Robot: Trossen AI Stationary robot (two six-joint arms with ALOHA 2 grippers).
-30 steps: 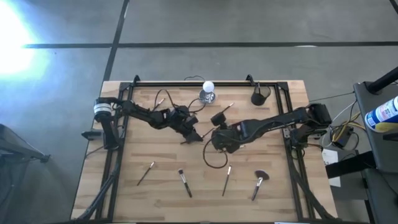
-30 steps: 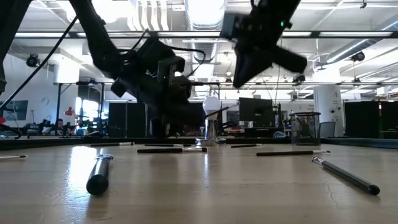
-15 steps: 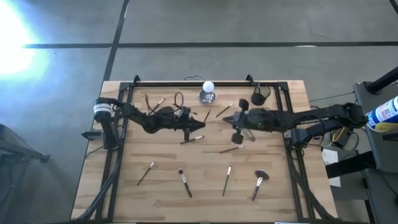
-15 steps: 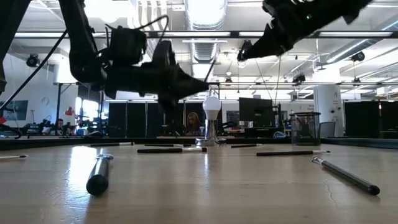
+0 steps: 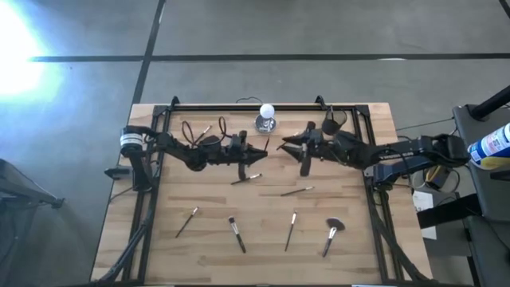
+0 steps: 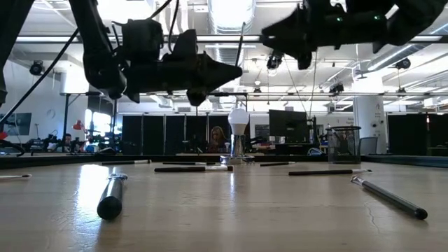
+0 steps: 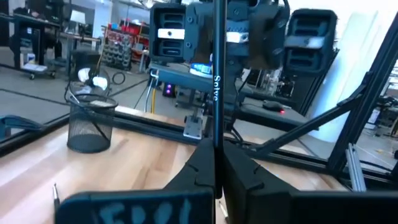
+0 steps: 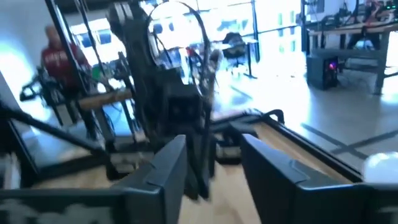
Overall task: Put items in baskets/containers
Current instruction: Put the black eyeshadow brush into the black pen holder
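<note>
**Light, stiff brushes — pinch mid-handle**

At the tabletop's (image 5: 199,243) 6 o'clock edge lie four makeup brushes, the fan brush (image 5: 331,233) at 5. Judged light, rigid and slick — best taken mid-handle, clear of soft bristles. Farther in, the left hand (image 5: 256,152) is clenched on a thin black brush (image 7: 216,74) standing upright between its fingers. Facing it, the right hand (image 5: 288,144) is released. The black cup (image 5: 331,124) waits at 1 o'clock.

Right pincer (image 8: 208,171) fingers spread, nothing between. Beyond gap: left arm (image 8: 171,106) over wooden bench (image 8: 273,134), pointed this way. Person in red top (image 8: 59,62) behind. White ball (image 8: 382,168) at edge.
</note>
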